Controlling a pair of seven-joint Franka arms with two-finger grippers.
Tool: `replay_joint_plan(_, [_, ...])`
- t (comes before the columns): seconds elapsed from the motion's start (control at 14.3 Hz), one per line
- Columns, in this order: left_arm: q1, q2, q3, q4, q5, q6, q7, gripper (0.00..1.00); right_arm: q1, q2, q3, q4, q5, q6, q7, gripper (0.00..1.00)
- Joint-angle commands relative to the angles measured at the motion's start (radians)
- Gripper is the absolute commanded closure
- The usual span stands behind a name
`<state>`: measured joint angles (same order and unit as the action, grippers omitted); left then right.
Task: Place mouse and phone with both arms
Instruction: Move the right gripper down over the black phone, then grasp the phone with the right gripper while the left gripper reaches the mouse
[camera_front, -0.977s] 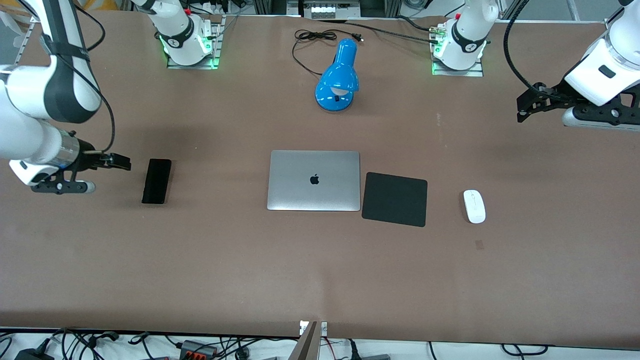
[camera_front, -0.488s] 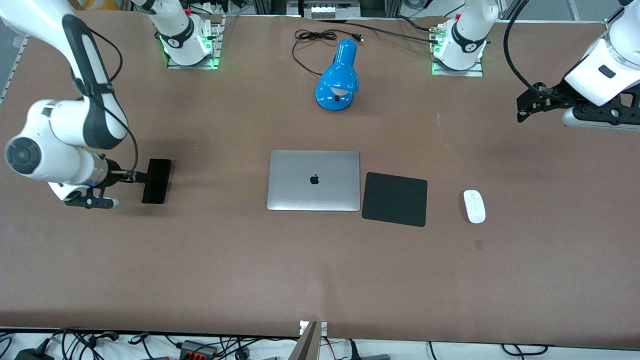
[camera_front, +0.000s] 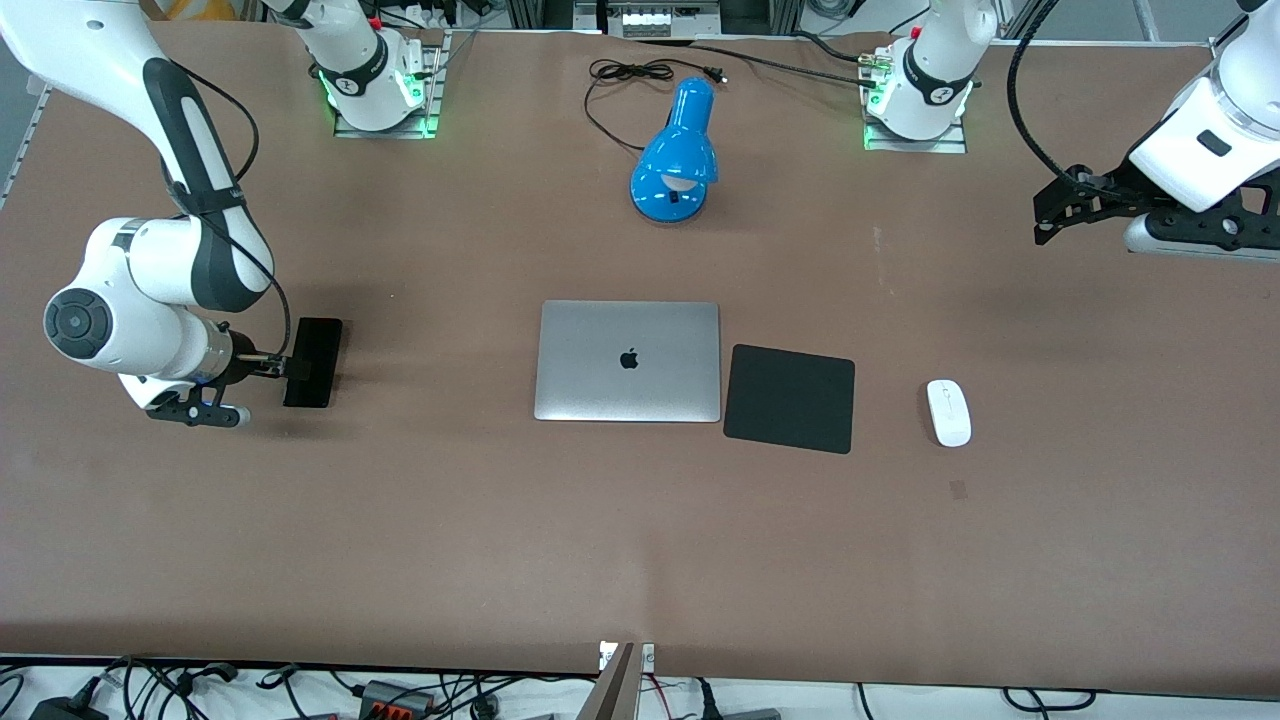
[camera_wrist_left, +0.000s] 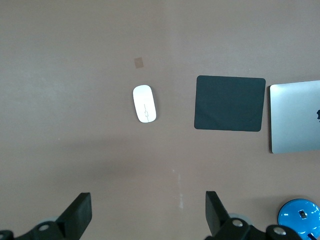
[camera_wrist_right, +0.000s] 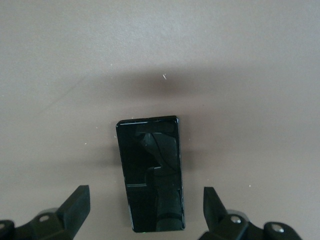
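The brown table (camera_front: 640, 540) fills nearly the whole front view. The right arm (camera_front: 150, 290) enters from its base at the upper left of the frame and bends down along the left edge; the left arm (camera_front: 1205, 140) occupies the upper right corner and waits there. At the centre of the frame lies a closed silver laptop (camera_front: 627, 360), with a black square pad (camera_front: 789, 398) just beside it toward the left arm's end of the table. A blue desk lamp (camera_front: 677, 155) lies in the upper centre, farther from the front camera than the laptop, with its black cord (camera_front: 625, 85) trailing toward the top edge. The phone (camera_front: 313, 361) lies flat in the left-centre of the frame, well apart from the laptop, toward the right arm's end of the table. The right gripper (camera_front: 283, 367) is at the phone's edge, low over the table; in the right wrist view its jaws stand open, one finger (camera_wrist_right: 75, 202) on each side of the phone (camera_wrist_right: 151, 172), and contact cannot be determined. The left gripper (camera_front: 1048, 212) hangs over bare table in the upper right, jaws open and empty, as its fingers (camera_wrist_left: 77, 215) confirm in the left wrist view. The mouse (camera_front: 948, 412) lies in the right-centre of the frame, near the pad, toward the left arm's end of the table.
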<state>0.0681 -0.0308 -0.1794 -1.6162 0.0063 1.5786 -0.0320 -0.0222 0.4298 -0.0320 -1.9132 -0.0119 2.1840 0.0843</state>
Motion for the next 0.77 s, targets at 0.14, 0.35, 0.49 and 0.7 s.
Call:
replay_joint_plan(0.14, [0.002, 0.008, -0.002, 0.022, -0.009, -0.019, 0.007, 0.00, 0.005, -0.020, 0.006, -0.049, -0.016, 0.008, 0.048, 0.00])
replay_joint_plan(0.35, [0.002, 0.009, -0.002, 0.022, -0.009, -0.019, 0.007, 0.00, 0.005, -0.022, 0.006, -0.059, -0.016, 0.011, 0.051, 0.00])
replay_joint_plan(0.49, [0.002, 0.011, -0.002, 0.022, -0.011, -0.019, 0.001, 0.00, 0.004, -0.025, 0.006, -0.064, -0.016, 0.019, 0.051, 0.00])
replay_joint_plan(0.7, [0.007, 0.073, 0.000, 0.021, 0.001, -0.011, 0.011, 0.00, 0.002, -0.023, 0.008, -0.067, -0.014, 0.034, 0.051, 0.00])
